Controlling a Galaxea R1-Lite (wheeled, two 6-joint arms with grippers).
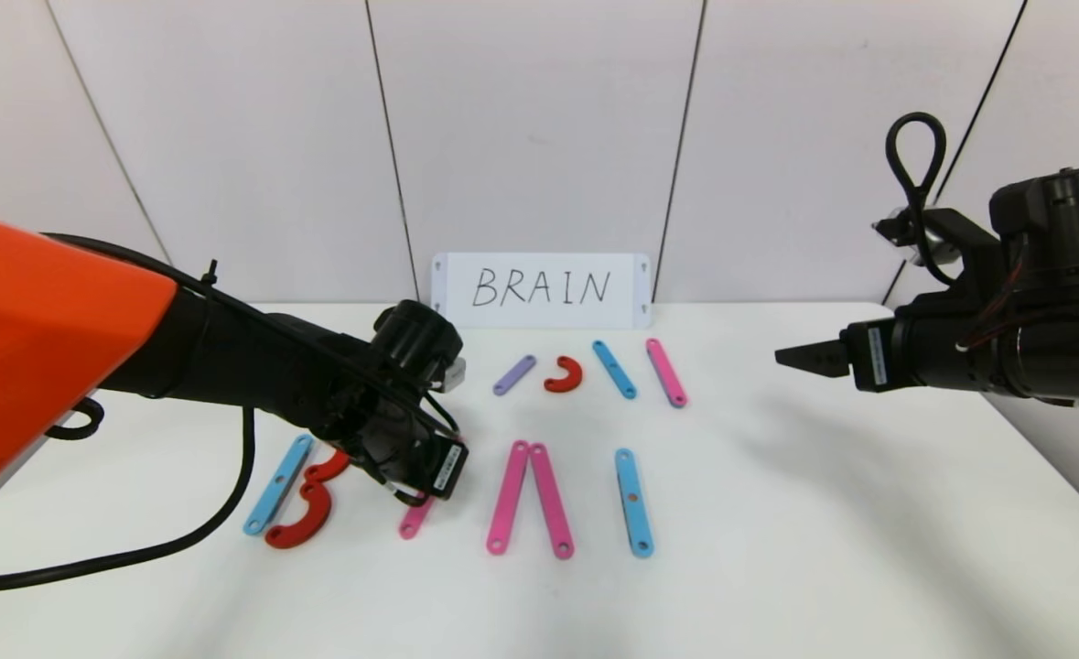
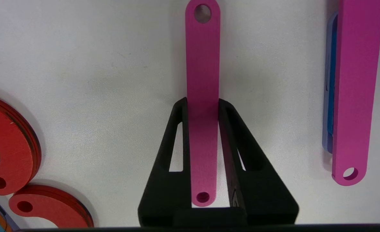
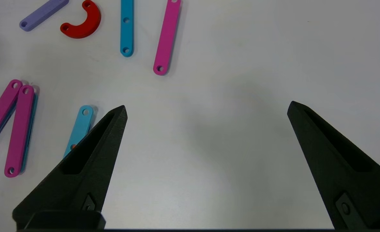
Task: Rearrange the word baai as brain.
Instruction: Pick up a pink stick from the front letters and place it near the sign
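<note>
Two letters look finished so far, the B and the I: just to the left of the left gripper [image 1: 415,494], a light-blue strip [image 1: 277,497] with two red arcs [image 1: 306,508] against it makes a B. The left gripper itself is down at the table [image 1: 868,549], its jaws closed on a long pink strip [image 2: 202,106]; the wrist view shows the strip running between both fingers [image 2: 173,154], with its far end poking out beyond the tips. In the head view only the strip's lower end shows below the gripper.

To the right of that gripper lie two long pink strips [image 1: 530,499] meeting at the top like an A without a crossbar, and farther right a single light-blue strip [image 1: 634,502] reads as an I. Beyond the gripper, toward the white card [image 1: 541,290] lettered BRAIN, sit spare pieces: a purple strip [image 1: 513,374], a red arc [image 1: 565,374], another light-blue strip [image 1: 614,369] and a pink strip [image 1: 666,372].

My judgement is that the task is early: an R must still be built beside the B, the A likely needs its bar, and an N is missing at the right end.

The right gripper [image 3: 206,109] hangs well apart, above bare table on the right, jaws spread wide and holding nothing.

No containers appear anywhere; every piece lies flat on the table.
</note>
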